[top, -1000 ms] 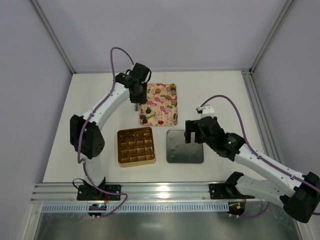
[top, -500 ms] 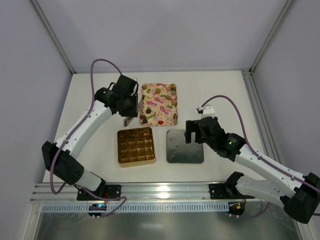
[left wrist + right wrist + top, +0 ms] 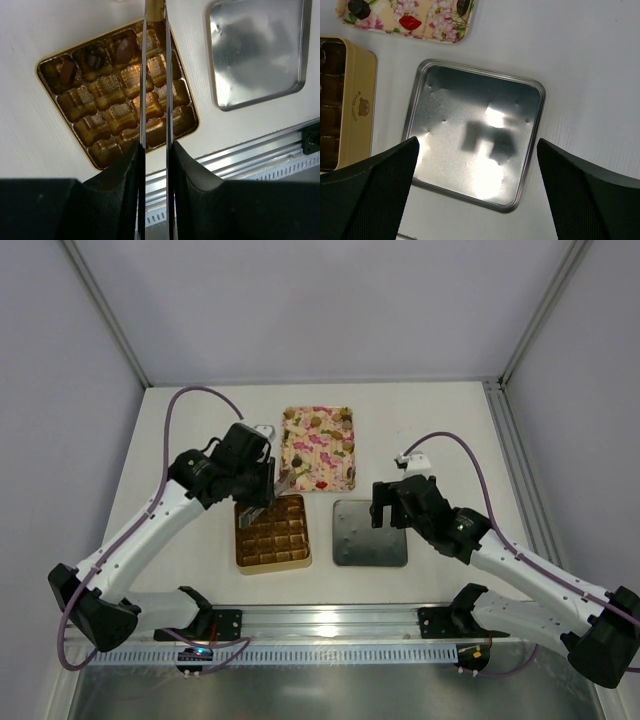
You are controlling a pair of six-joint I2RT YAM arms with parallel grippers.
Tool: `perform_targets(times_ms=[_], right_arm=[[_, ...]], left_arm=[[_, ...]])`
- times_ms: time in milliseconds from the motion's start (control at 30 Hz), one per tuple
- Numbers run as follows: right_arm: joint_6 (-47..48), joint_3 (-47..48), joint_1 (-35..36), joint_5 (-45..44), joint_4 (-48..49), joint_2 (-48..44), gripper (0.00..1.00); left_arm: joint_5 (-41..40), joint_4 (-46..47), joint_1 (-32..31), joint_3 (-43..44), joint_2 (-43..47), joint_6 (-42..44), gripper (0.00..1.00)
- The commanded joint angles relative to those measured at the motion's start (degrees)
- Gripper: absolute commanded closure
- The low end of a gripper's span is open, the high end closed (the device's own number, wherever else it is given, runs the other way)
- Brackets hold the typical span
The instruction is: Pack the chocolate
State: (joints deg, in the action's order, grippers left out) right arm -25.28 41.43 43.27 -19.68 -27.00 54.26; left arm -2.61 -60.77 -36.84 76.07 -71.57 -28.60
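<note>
The square gold box [image 3: 270, 533] holds a gold moulded grid. In the left wrist view the box [image 3: 107, 107] shows about three dark chocolates [image 3: 125, 50] in its far row; the other cells look bare. My left gripper [image 3: 262, 480] [image 3: 156, 147] is shut on thin metal tweezers [image 3: 143, 75] that reach over the box's far right part. A small brownish bit shows between their tips, but I cannot tell what it is. My right gripper [image 3: 390, 502] [image 3: 480, 200] is open and empty above the silver lid [image 3: 370, 533] [image 3: 475, 132].
The pink floral tray [image 3: 318, 447] lies behind the box and carries a few loose sweets, among them a dark piece [image 3: 357, 7] and a red lips-shaped one [image 3: 410, 22]. The lid lies inside up, right of the box [image 3: 257, 50]. An aluminium rail [image 3: 330, 625] runs along the near edge.
My left arm has swung back from the floral tray's left edge towards the near side, and the tweezers now hang over the gold box. The right arm has not moved.
</note>
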Motion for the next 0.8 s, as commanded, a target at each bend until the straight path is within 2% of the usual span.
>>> perform_targets(times_ms=[0, 267, 767], right_arm=[[-0.8, -0.3, -0.3, -0.1, 1.3, -0.6, 0.0], [-1.1, -0.7, -0.2, -0.1, 1.1, -0.6, 0.0], [-1.1, -1.1, -0.3, -0.2, 1.1, -0.7, 0.0]], left_arm=[[1.0, 0.7, -1.7, -2.4, 2.3, -2.2, 0.74], [0.0, 2.8, -4.4, -6.9, 3.4, -3.5, 0.73], [-2.4, 4.3, -5.4, -7.6, 1.5, -3.7, 0.68]])
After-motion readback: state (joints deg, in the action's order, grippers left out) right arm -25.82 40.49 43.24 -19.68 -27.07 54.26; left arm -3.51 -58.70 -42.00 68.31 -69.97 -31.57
